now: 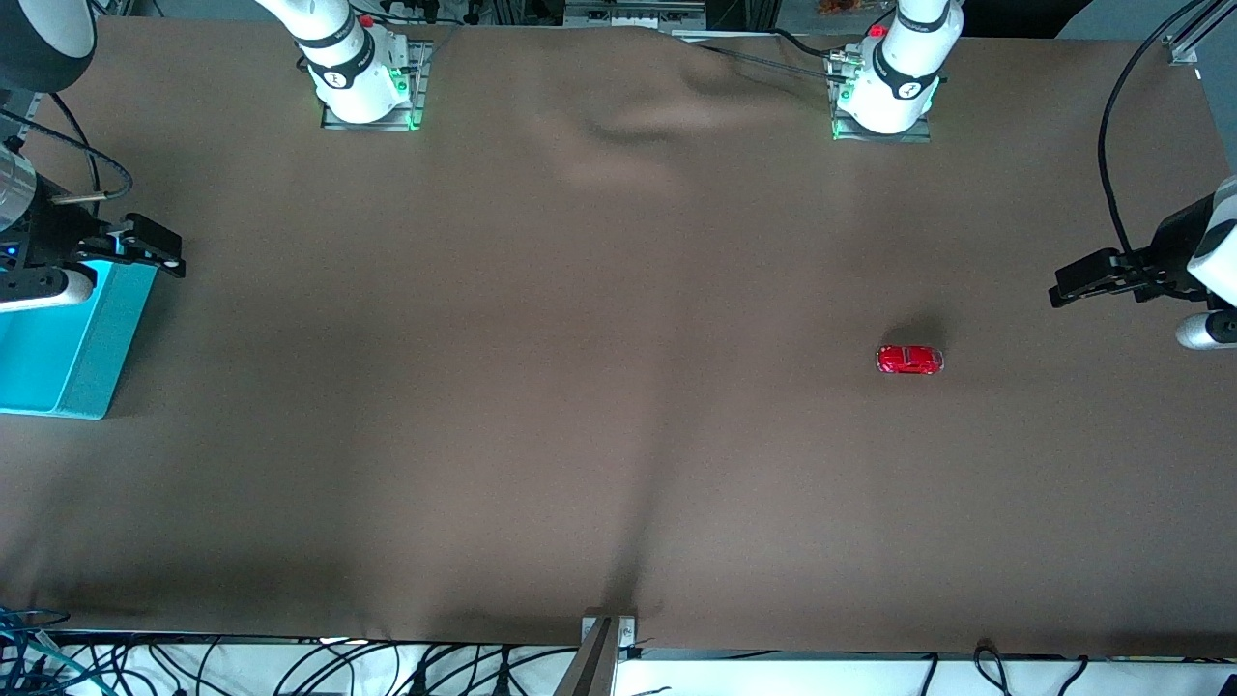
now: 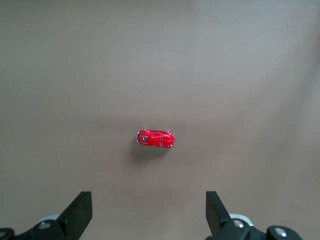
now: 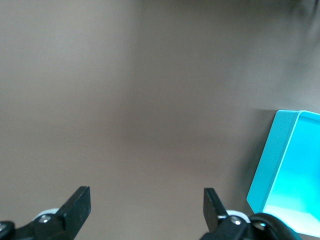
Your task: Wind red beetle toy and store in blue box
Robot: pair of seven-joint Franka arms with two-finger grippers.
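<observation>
The red beetle toy stands alone on the brown cloth toward the left arm's end of the table. It also shows in the left wrist view. My left gripper hangs open and empty in the air over that end of the table, apart from the toy; its jaws are spread wide. The blue box sits at the right arm's end of the table. My right gripper is open and empty above the box's corner, with the box beside it in the right wrist view.
The brown cloth covers the whole table, with a raised wrinkle between the two arm bases. A metal bracket and several cables run along the table edge nearest the front camera.
</observation>
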